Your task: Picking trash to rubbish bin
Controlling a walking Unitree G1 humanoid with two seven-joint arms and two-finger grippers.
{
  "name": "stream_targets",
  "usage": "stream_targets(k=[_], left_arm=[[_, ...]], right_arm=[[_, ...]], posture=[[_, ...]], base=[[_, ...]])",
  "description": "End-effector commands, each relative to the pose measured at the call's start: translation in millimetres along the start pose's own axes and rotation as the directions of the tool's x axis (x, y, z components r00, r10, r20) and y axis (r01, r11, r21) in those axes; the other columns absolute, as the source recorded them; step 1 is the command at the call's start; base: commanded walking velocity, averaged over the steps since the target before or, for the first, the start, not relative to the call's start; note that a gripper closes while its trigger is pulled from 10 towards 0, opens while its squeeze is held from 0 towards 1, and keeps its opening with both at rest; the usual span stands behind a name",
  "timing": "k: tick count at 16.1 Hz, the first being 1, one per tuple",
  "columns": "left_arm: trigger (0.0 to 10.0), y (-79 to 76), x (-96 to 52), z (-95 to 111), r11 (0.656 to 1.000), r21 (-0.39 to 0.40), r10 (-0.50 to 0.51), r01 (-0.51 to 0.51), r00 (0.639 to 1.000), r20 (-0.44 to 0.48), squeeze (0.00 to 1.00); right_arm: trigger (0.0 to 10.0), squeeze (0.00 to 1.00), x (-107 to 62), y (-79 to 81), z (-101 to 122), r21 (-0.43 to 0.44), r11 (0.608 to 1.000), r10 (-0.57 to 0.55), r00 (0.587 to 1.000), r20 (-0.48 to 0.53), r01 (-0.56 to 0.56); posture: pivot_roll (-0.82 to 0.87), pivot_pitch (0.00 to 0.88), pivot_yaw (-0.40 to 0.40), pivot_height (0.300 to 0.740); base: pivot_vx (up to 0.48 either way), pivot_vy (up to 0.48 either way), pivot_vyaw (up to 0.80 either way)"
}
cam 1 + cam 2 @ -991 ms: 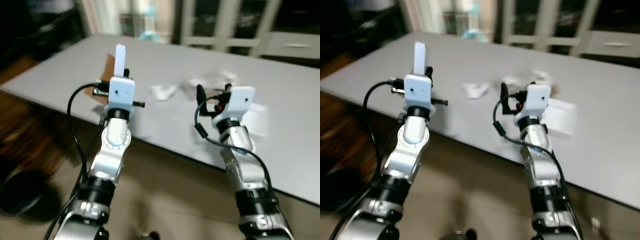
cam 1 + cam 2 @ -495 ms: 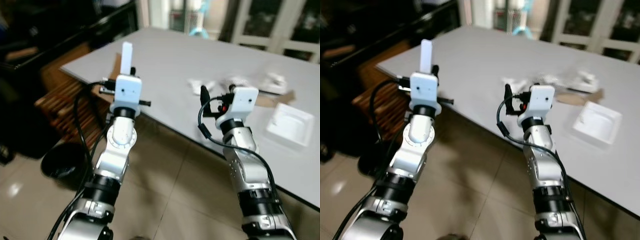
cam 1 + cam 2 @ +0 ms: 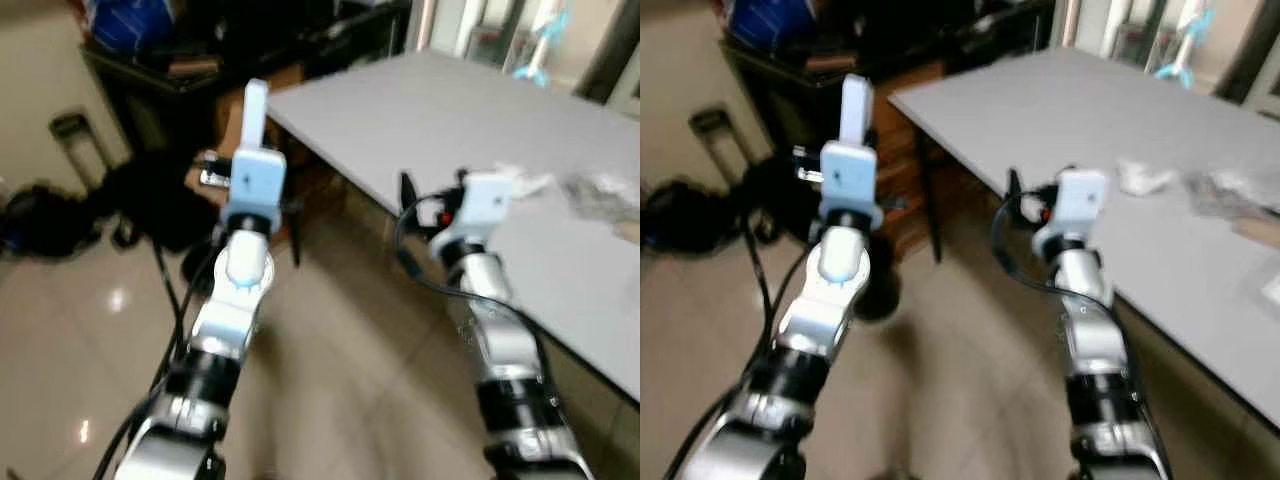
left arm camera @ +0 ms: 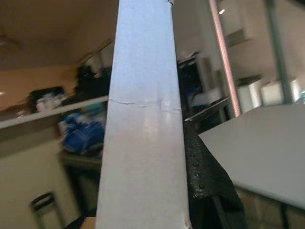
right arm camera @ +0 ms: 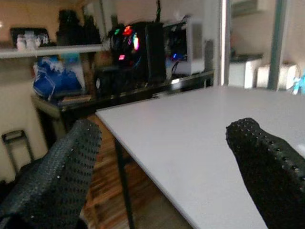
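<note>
in front of the robot there is a shiny tiled floor (image 3: 70, 330) and, on its right side, a big grey table (image 3: 470, 110) with its corner sticking out toward the room. the left gripper (image 3: 255, 105) is held up high over the floor, away from the table, and it is pinching a flat white piece of trash (image 3: 256, 115) that stands straight up out of it. in the left wrist view the white piece of trash (image 4: 143, 114) is a long strip with a small crease across it, and one black finger (image 4: 202, 171) is pressed right against its side. the right gripper (image 5: 162, 162) is held up near the edge of the table, and in its wrist view its two bumpy black fingers (image 5: 57, 176) are spread wide apart with nothing between them. on the table, past the right arm, lie some crumpled white bits (image 3: 1145, 178) and a clear crinkly wrapper (image 3: 605, 190), close to each other. beside the table there are brown wooden things (image 3: 905, 170) that are too blurry to tell. a dark round thing (image 3: 205, 265) sits on the floor behind the left arm, but it is too blurry to tell what it is. a dark shelf with a blue bag (image 5: 55, 78) on it stands by the far wall.
</note>
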State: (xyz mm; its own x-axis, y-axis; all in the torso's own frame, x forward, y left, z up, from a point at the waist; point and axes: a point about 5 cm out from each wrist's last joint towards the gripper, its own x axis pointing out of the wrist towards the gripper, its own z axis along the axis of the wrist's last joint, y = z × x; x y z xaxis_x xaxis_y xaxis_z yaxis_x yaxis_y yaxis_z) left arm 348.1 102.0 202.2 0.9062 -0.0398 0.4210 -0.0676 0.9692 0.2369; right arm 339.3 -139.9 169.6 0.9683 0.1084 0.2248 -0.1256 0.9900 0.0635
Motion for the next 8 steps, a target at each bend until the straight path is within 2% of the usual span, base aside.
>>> stream_targets(k=[1, 5, 8], left_arm=[[10.0, 5.2, 0.7, -1.3, 1.0, 0.011, 0.011, -0.011, 1.0, -0.007, 0.0], [10.0, 5.0, 0.4, -2.1, 1.0, 0.009, 0.012, -0.012, 1.0, -0.011, 0.0], [10.0, 4.3, 0.0, -2.5, 1.0, 0.006, 0.009, -0.009, 1.0, -0.012, 0.0]], right_arm=[[10.0, 0.0, 0.9, 4.5, -0.6, 0.013, 1.0, 0.014, 1.0, -0.009, -0.014], [10.0, 0.0, 1.0, 5.6, -1.6, 0.013, 1.0, 0.025, 1.0, -0.014, -0.025], [10.0, 0.0, 1.2, 7.9, -3.6, 0.014, 0.999, 0.036, 0.999, -0.026, -0.036]], posture=[[-0.08, 0.044, 0.055, 0.74], [-0.08, 0.039, 0.054, 0.74], [-0.09, 0.034, 0.053, 0.74]], base=[[0.0, 0.0, 0.8], [0.0, 0.0, 0.8], [0.0, 0.0, 0.0]])
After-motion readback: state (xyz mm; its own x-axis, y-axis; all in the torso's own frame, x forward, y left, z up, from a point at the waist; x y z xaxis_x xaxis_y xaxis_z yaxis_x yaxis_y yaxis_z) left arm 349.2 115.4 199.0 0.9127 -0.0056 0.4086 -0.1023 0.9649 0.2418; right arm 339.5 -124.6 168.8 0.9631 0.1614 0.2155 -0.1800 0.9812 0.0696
